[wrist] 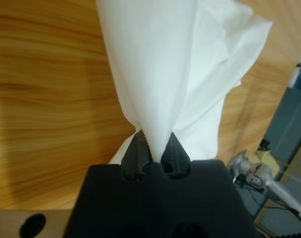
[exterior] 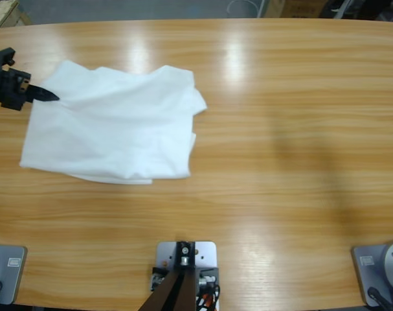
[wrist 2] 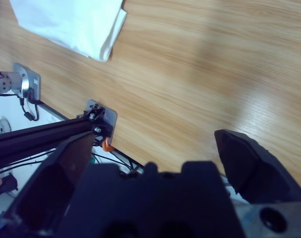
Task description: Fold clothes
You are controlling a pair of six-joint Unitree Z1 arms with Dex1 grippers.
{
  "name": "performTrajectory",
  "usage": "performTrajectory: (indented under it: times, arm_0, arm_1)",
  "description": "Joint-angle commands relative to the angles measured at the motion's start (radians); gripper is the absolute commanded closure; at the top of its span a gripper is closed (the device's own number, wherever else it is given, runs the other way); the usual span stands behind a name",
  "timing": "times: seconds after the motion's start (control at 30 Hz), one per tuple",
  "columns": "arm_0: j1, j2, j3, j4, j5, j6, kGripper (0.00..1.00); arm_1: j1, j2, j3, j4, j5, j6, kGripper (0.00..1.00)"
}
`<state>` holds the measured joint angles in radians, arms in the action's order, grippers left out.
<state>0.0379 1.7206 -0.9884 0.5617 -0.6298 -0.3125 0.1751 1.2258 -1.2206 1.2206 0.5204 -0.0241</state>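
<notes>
Now: left gripper [wrist: 154,148] jaws pinch shirt [exterior: 112,126] edge | right gripper [wrist 2: 155,158] jaws wide apart, off shirt | shirt crumpled on worktop [exterior: 280,97]

White T-shirt [exterior: 112,133]: crumpled, loosely folded over itself, lying on left part of wooden table [exterior: 280,129]; upper-left corner pinched, fabric drawn into taut cone there.

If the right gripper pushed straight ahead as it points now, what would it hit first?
Most likely bare wooden table: the right gripper, jaws open, points at wood. The white T-shirt lies off to the side.
</notes>
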Motion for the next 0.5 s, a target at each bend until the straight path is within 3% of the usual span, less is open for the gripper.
performTrajectory:
  times: [0.03, 0.2, 0.37, 0.5]
  arm_0:
    - [0.156, -0.020, -0.041, 0.091, -0.011, 0.053, 1.000]
    - [0.195, -0.018, -0.073, 0.125, -0.012, 0.060, 1.000]
    - [0.134, -0.019, -0.153, 0.177, -0.019, 0.047, 1.000]
    - [0.135, -0.017, -0.206, 0.220, -0.015, 0.031, 1.000]
  arm_1:
    - [0.014, -0.013, 0.036, -0.016, 0.007, 0.009, 0.013]
    - [0.014, -0.017, 0.041, -0.016, 0.008, 0.009, 0.013]
    - [0.014, -0.018, 0.044, -0.021, 0.014, 0.009, 0.013]
    - [0.014, -0.023, 0.048, -0.022, 0.021, 0.009, 0.013]
